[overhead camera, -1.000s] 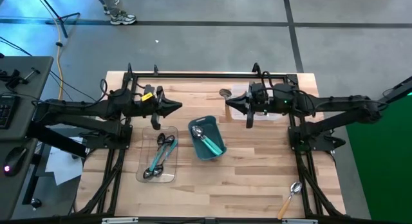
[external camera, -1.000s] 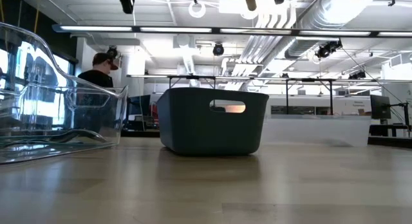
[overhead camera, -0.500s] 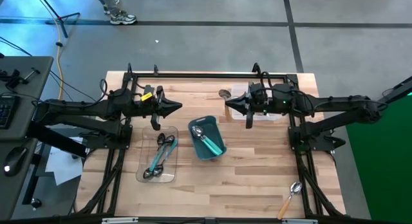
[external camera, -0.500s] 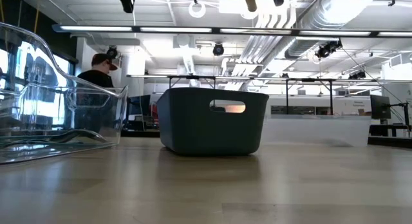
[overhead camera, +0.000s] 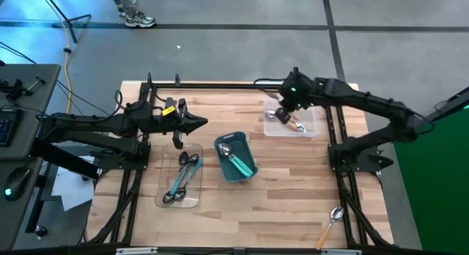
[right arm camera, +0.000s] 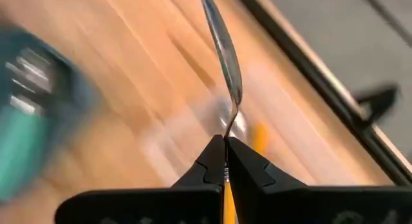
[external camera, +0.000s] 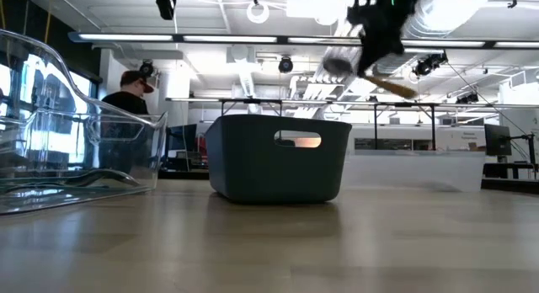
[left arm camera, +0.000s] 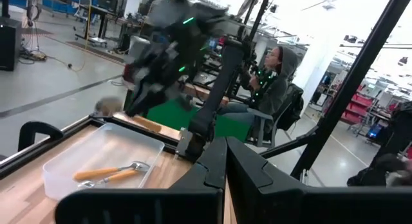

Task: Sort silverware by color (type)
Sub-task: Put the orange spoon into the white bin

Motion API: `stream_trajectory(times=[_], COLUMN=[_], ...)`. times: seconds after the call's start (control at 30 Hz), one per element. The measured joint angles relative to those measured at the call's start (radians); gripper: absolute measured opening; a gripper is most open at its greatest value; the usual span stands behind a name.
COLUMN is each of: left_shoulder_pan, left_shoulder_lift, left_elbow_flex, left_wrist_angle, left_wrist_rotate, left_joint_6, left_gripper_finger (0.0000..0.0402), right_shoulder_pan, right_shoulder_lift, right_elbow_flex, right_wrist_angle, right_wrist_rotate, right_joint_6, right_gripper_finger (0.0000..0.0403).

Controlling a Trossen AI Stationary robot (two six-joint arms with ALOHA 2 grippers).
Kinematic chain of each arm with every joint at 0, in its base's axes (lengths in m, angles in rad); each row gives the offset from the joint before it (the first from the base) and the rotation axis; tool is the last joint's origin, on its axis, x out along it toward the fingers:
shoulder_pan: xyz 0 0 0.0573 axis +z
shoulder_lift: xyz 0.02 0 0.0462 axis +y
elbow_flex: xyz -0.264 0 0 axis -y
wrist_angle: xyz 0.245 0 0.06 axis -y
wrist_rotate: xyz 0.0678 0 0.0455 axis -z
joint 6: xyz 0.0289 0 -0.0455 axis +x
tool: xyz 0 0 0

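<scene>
My right gripper (overhead camera: 287,113) hovers over the clear tray (overhead camera: 311,128) at the table's far right, shut on an orange-handled spoon (overhead camera: 272,115). The low view shows that spoon (external camera: 338,67) in the air under the gripper (external camera: 376,40). Other orange-handled spoons (left arm camera: 109,174) lie flat in that tray. My left gripper (overhead camera: 202,122) is shut on nothing, above the table left of the teal bin (overhead camera: 223,167). Teal-handled spoons (overhead camera: 239,164) lie in the bin. Teal and dark spoons (overhead camera: 181,179) lie in the left clear tray. My right gripper pinches the spoon between its two fingers at the neck (right arm camera: 226,139), where the metal stem meets the orange handle. The bowl (right arm camera: 223,50) sticks out ahead of the fingertips and the handle (external camera: 394,87) trails behind. The spoon is lifted clear above the tray, handle end slightly lower.
One orange-handled spoon (overhead camera: 329,225) lies alone on the table near the near right corner. The wood between the bin and the right tray is bare. A person (left arm camera: 273,82) sits beyond the table, and another person (external camera: 128,91) stands in the room behind.
My right arm has swung down and round in the last half second. Its gripper has moved from beside the tray's left end toward the table's right, over the tray, and lower in the low view, carrying the orange-handled spoon along. My left arm has kept still.
</scene>
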Motion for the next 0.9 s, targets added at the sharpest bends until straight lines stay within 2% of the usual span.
stream_trajectory(times=[0.13,0.33,0.6,0.73,0.9], left_shoulder_pan=[0.000,0.000,0.000,0.000,0.000], left_shoulder_lift=[0.000,0.000,0.000,0.000,0.000], left_elbow_flex=[0.000,0.000,0.000,0.000,0.000], left_wrist_angle=[0.000,0.001,-0.001,-0.001,0.000], left_wrist_rotate=[0.000,0.000,0.000,-0.006,-0.020], left_joint_6=[0.000,0.000,0.030,0.035,0.035], left_gripper_finger=[0.0000,0.0000,0.0000,0.0000,0.0000], right_shoulder_pan=[-0.109,-0.204,-0.230,-0.233,-0.233], right_shoulder_lift=[0.089,0.187,0.254,0.268,0.268], right_elbow_flex=[-0.045,-0.129,-0.209,-0.282,-0.328], right_wrist_angle=[-0.097,-0.053,0.061,0.130,0.168], right_wrist_rotate=[-0.001,-0.003,-0.013,-0.061,-0.061], right_joint_6=[-0.072,-0.127,-0.161,-0.154,-0.154], right_gripper_finger=[0.0000,0.0000,0.0000,0.0000,0.0000])
